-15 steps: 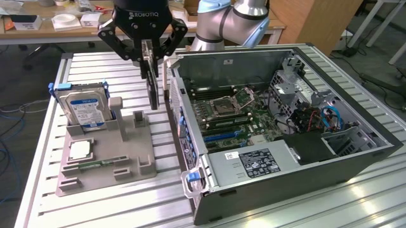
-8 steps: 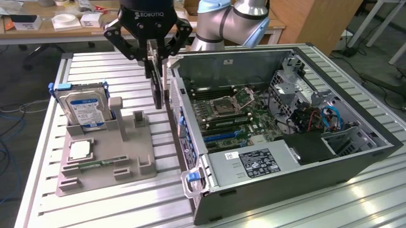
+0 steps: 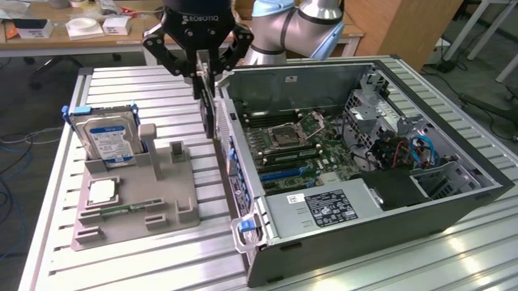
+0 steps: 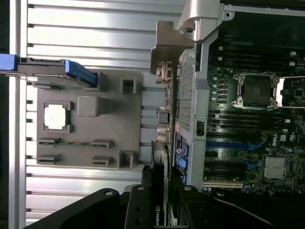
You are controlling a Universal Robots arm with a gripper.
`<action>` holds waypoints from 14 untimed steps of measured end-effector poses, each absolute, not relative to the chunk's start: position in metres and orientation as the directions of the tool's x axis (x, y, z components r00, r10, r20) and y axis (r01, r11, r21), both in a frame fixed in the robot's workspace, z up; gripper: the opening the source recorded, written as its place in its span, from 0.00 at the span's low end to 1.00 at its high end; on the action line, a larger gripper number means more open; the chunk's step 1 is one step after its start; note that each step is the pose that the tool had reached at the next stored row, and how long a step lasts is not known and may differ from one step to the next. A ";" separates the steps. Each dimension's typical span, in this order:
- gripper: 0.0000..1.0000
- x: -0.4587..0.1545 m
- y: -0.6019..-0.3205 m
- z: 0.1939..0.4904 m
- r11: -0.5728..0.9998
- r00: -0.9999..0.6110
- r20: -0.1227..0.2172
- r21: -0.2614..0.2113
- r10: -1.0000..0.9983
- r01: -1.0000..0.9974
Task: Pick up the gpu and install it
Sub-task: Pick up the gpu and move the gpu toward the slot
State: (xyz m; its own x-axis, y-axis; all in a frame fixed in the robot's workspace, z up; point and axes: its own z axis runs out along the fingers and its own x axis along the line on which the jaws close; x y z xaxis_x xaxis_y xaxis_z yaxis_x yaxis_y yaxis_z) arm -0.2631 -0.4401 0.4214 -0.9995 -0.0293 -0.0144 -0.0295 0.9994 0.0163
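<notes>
Already past the pickup, going by the exterior view: gpu (image 3: 208, 112) off the table, hanging upright and edge-on from the gripper (image 3: 202, 76), fingers pinched onto its upper edge. Positioned just outside the computer case (image 3: 453, 200), close beside the wall on the exterior view's left, above the gap between case and grey holder (image 3: 137, 209). Not yet over the motherboard (image 3: 304, 148), not yet in any slot; install judged undone. Around it: hard drive (image 3: 109, 136) upright in the holder, with a square processor chip (image 3: 103, 191) and a memory stick (image 3: 121, 210) lying in their pockets, all apart from the card. In the way: that near wall, standing between card and blue slots (image 3: 283, 173); power supply (image 3: 324, 209) at the near end inside.

Then the wrist view: same pinch, gripper (image 4: 159, 202) clamped on either side of the gpu (image 4: 160, 162), seen along its thin edge. Case wall (image 4: 188, 95) just beside the card, parting it from blue slots (image 4: 233, 143) and processor socket (image 4: 257, 90). On the other side, grey holder (image 4: 109, 143) with hard drive (image 4: 52, 71) and processor chip (image 4: 55, 116), near but not touching.
</notes>
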 end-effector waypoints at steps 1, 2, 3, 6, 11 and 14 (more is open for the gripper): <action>0.26 -0.262 -0.440 0.421 0.999 -0.999 -0.014 0.016 -0.029 -0.030; 0.26 -0.261 -0.440 0.421 0.999 -0.999 -0.014 0.016 -0.029 -0.030; 0.26 -0.259 -0.440 0.421 0.999 -0.999 -0.014 0.016 -0.029 -0.030; 0.26 -0.256 -0.440 0.421 0.999 -0.999 -0.014 0.016 -0.029 -0.029; 0.26 -0.251 -0.440 0.421 0.999 -0.999 -0.013 0.016 -0.029 -0.030; 0.26 -0.249 -0.440 0.421 0.999 -0.999 -0.013 0.016 -0.029 -0.030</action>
